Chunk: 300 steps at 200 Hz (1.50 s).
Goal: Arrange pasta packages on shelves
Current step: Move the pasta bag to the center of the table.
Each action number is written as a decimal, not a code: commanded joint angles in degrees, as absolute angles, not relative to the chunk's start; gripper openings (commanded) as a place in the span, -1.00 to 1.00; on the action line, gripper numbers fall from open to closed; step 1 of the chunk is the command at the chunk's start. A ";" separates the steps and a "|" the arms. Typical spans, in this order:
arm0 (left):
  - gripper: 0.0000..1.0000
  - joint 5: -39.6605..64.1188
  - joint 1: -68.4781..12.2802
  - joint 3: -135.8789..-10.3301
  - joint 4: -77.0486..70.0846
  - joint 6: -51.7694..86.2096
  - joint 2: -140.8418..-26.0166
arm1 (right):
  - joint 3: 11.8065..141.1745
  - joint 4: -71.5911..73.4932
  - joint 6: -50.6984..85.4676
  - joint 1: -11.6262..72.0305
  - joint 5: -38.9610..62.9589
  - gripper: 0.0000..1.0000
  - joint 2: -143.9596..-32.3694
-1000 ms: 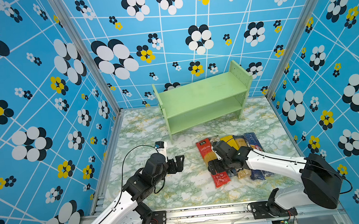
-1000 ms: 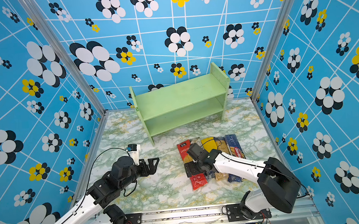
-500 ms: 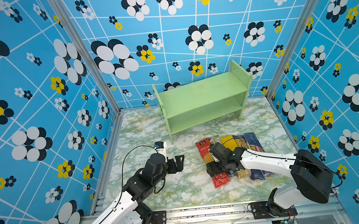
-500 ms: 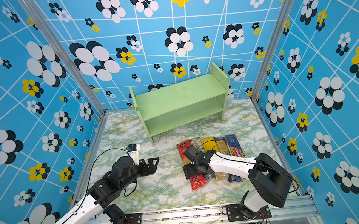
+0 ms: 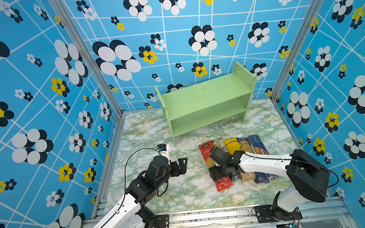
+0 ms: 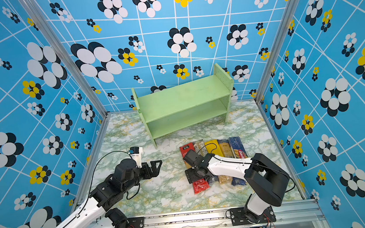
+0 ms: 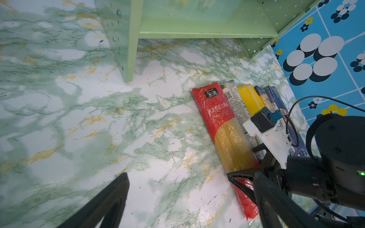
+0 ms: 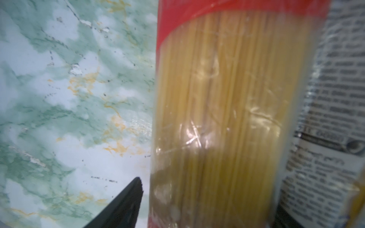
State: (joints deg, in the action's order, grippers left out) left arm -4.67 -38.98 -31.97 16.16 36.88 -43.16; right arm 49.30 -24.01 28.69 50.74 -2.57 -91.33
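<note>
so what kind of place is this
Probably a robot test cell, not a shop: flower-print walls box in a marble-print table, the left arm and right arm are bolted to a metal rail, and there's just one small shelf.

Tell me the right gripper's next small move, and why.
Probably close the right gripper on the red pack. Its open jaws straddle the pack's clear middle, with one finger low beside it over the table and a gap showing between finger and pack. The pack lies flat, and the shelves hold nothing yet.
</note>
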 commanded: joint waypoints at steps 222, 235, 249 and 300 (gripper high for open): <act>0.98 -4.65 -37.46 -30.09 17.10 38.96 -39.58 | 58.71 -27.12 21.61 51.49 -6.71 0.45 -102.11; 0.98 -4.91 -37.44 -29.78 17.27 39.28 -38.81 | 55.67 -25.37 22.16 51.45 -5.80 0.48 -99.99; 0.98 -4.85 -37.38 -29.48 17.22 39.58 -38.33 | 51.85 -22.97 22.42 51.59 -4.89 0.52 -97.44; 0.98 -4.05 -37.17 -29.17 16.19 39.95 -39.80 | 43.41 -18.81 21.68 51.68 -2.23 0.81 -89.58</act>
State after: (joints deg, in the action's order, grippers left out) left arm -4.27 -37.74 -30.04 16.29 39.46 -39.07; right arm 46.74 -16.93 21.82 51.37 -4.73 -91.39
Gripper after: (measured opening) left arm 0.991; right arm 0.876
